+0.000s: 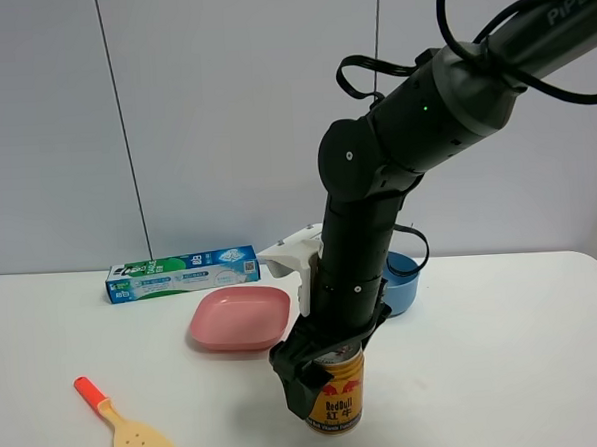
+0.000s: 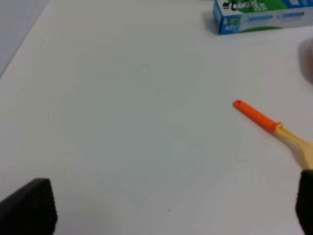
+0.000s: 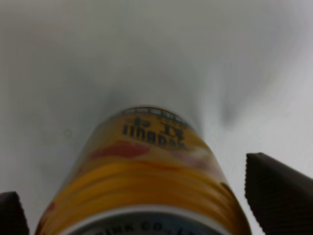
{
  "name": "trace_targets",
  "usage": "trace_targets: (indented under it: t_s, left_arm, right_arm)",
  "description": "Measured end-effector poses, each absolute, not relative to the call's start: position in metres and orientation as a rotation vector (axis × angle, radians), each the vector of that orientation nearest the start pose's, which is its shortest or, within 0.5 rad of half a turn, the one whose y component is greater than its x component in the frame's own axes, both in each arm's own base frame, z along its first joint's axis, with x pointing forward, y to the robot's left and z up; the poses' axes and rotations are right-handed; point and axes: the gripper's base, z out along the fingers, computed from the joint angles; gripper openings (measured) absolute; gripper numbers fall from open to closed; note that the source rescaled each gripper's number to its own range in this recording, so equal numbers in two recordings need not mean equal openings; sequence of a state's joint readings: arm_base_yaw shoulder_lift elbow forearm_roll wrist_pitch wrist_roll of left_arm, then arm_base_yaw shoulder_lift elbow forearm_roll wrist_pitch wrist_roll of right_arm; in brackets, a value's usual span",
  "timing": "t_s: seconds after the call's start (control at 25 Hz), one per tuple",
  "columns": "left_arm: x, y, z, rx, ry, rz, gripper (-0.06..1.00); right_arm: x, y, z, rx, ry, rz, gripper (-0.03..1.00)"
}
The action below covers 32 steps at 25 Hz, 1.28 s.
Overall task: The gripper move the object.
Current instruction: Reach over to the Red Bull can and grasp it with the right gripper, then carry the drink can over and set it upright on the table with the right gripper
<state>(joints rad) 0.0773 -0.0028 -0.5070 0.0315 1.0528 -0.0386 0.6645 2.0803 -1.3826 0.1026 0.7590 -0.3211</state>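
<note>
The gold Red Bull can (image 1: 340, 400) stands upright on the white table near its front edge. My right gripper (image 1: 321, 374) has come down over it from above, with one black finger on each side of the can. In the right wrist view the can (image 3: 146, 166) fills the space between the fingers (image 3: 276, 188), with a narrow gap showing on each side, so the jaws look open around it. My left gripper (image 2: 166, 208) is open and empty above bare table. It is out of the exterior high view.
A pink plate (image 1: 240, 319) lies just behind the can, and a blue bowl (image 1: 404, 280) sits behind the arm. A blue-green box (image 1: 181, 273) lies at the back left. An orange-handled spatula (image 1: 124, 428) lies at the front left and also shows in the left wrist view (image 2: 266, 122).
</note>
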Motion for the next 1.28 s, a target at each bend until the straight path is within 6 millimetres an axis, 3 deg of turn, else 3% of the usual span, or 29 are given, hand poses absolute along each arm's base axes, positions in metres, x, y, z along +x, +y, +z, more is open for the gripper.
trace_targets:
  t_s: [0.08,0.16,0.48,0.6,1.04,1.28]
  left_arm:
    - [-0.006,0.002,0.280,-0.119,2.023,0.062,1.00]
    - [-0.006,0.002,0.280,-0.119,2.023,0.062,1.00]
    - [-0.006,0.002,0.280,-0.119,2.023,0.062,1.00]
    - [-0.006,0.002,0.280,-0.120,2.023,0.062,1.00]
    - [-0.006,0.002,0.280,-0.120,2.023,0.062,1.00]
    - [-0.006,0.002,0.280,-0.119,2.023,0.062,1.00]
  right_arm:
    - [0.317,0.257,0.136,-1.308,2.646,0.165,0.44]
    - [0.317,0.257,0.136,-1.308,2.645,0.164,0.00]
    - [0.316,0.256,0.137,-1.314,2.654,0.163,0.01]
    - [0.312,0.253,0.146,-1.334,2.678,0.157,0.01]
    - [0.289,0.235,0.253,-1.285,2.524,0.204,0.01]
    - [0.294,0.246,0.324,-1.235,2.387,0.251,0.01]
